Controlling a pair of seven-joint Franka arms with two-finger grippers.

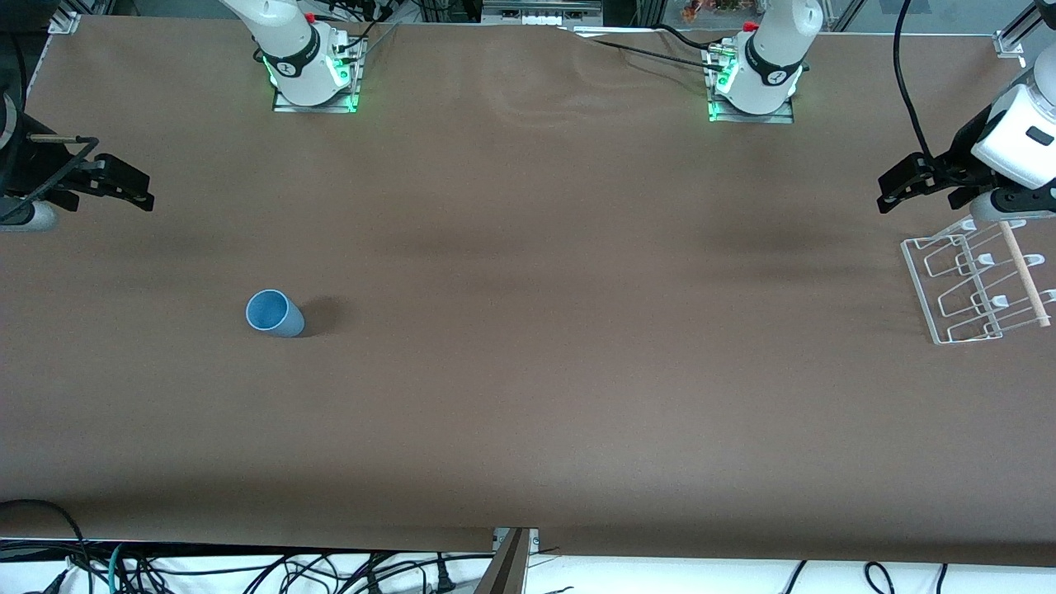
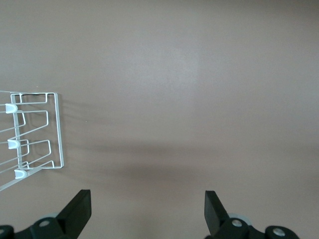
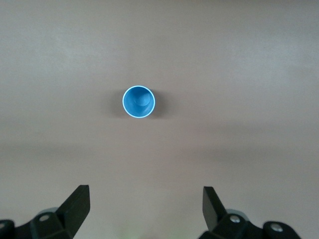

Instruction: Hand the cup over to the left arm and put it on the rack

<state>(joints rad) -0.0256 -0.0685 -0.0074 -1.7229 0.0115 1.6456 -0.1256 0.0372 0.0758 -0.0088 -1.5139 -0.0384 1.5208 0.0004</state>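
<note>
The light-blue cup stands upright on the brown table toward the right arm's end, its mouth showing in the right wrist view. My right gripper hangs open and empty over that end of the table, apart from the cup; its jaws stand wide. The white wire rack with its wooden dowel sits at the left arm's end. My left gripper is open and empty over the table beside the rack, and its jaws hold nothing.
The two arm bases stand along the table edge farthest from the front camera. Black cables lie below the table's near edge. Bare brown tabletop stretches between cup and rack.
</note>
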